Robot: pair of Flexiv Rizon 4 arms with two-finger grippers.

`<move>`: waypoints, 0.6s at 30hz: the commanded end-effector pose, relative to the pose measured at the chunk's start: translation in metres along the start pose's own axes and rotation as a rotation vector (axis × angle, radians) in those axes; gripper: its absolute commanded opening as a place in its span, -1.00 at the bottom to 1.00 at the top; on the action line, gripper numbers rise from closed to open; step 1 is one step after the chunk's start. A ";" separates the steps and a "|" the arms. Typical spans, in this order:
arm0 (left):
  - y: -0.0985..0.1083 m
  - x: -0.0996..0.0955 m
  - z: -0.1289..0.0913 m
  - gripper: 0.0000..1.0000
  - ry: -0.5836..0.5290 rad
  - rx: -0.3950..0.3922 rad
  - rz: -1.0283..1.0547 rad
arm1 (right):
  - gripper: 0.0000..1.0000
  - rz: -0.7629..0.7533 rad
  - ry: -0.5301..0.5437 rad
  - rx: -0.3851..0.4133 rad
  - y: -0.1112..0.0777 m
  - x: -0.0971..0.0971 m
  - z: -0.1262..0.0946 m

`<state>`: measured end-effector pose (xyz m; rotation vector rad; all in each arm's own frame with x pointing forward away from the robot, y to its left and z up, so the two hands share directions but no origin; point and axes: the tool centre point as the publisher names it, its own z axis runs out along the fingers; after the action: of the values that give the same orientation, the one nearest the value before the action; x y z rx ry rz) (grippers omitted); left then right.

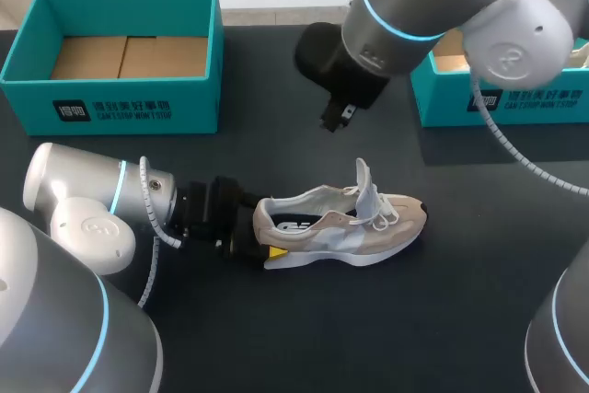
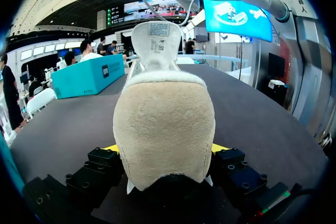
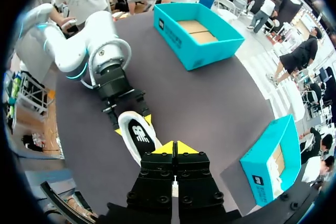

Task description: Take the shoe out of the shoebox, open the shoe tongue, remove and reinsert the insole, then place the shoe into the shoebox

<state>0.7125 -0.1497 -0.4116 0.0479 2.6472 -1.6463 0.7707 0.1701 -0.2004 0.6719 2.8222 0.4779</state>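
Note:
A beige and white shoe [image 1: 340, 227] lies on its sole on the dark table, toe to the right, with its tongue [image 1: 365, 181] standing upright. My left gripper [image 1: 260, 238] is shut on the shoe's heel [image 2: 163, 129], one yellow tip on each side. Above and behind the shoe hangs my right gripper [image 1: 337, 117], shut with nothing in it. In the right wrist view its yellow tips [image 3: 173, 148] meet beside the shoe's opening [image 3: 139, 137]. An open teal shoebox [image 1: 115, 43] with a bare cardboard floor stands at the back left.
A second teal box [image 1: 502, 89] sits at the back right, partly hidden behind my right arm. Bare dark table [image 1: 368, 338] stretches in front of the shoe and between the two boxes.

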 end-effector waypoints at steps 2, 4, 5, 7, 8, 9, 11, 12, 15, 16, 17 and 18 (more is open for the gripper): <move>0.008 -0.005 0.007 -1.00 -0.001 -0.002 0.001 | -1.00 -0.001 0.088 -0.013 -0.006 -0.005 0.002; 0.008 -0.005 0.007 -1.00 -0.001 -0.002 0.001 | -1.00 -0.001 0.088 -0.013 -0.006 -0.005 0.002; 0.008 -0.005 0.007 -1.00 -0.001 -0.002 0.001 | -1.00 -0.001 0.088 -0.013 -0.006 -0.005 0.002; 0.008 -0.005 0.007 -1.00 -0.001 -0.002 0.001 | -1.00 -0.001 0.088 -0.013 -0.006 -0.005 0.002; 0.008 -0.005 0.007 -1.00 -0.001 -0.002 0.001 | -1.00 -0.001 0.088 -0.013 -0.006 -0.005 0.002; 0.008 -0.005 0.007 -1.00 -0.001 -0.002 0.001 | -1.00 -0.026 0.090 -0.033 -0.008 -0.002 0.004; 0.008 -0.005 0.007 -1.00 -0.001 -0.002 0.001 | -1.00 -0.073 0.063 0.039 -0.009 0.003 0.009; 0.008 -0.005 0.007 -1.00 -0.001 -0.002 0.001 | -1.00 -0.116 0.061 0.123 -0.010 0.008 0.013; 0.008 -0.005 0.007 -1.00 -0.001 -0.002 0.001 | -1.00 -0.196 0.087 0.282 -0.011 0.022 0.033; 0.008 -0.005 0.007 -1.00 -0.001 -0.002 0.001 | -1.00 -0.202 0.100 0.288 -0.014 0.026 0.039; 0.008 -0.005 0.007 -1.00 -0.001 -0.002 0.001 | -1.00 -0.211 0.109 0.309 -0.015 0.030 0.046; 0.008 -0.005 0.007 -1.00 -0.001 -0.002 0.001 | -1.00 -0.220 0.118 0.323 -0.017 0.035 0.052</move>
<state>0.7125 -0.1496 -0.4117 0.0478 2.6472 -1.6462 0.7400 0.1570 -0.2422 0.4642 2.9787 0.3169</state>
